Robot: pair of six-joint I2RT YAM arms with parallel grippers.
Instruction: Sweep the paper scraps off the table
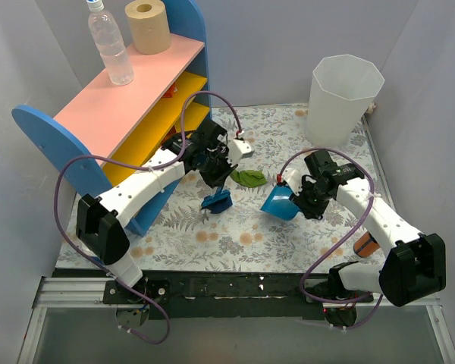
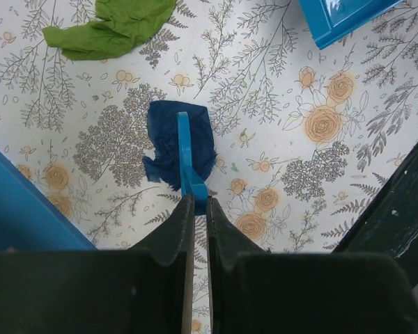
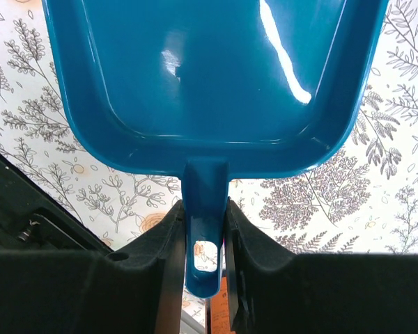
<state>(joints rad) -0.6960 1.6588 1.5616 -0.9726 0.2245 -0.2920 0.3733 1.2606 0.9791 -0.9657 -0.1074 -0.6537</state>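
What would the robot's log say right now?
left jaws: grip brush | right jaws: grip dustpan | green scrap: on table

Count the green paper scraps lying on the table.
1: the green paper scrap lies on the table, between and just beyond the hand brush and blue dustpan. Others may be hidden.

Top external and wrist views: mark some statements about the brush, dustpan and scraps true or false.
1. The right gripper grips the dustpan by its handle. True.
2. The green scrap lies inside the dustpan. False: it lies on the table, outside the pan.
3. The left gripper is shut on the brush. True.
4. The white bin lies tipped over. False: it stands upright.
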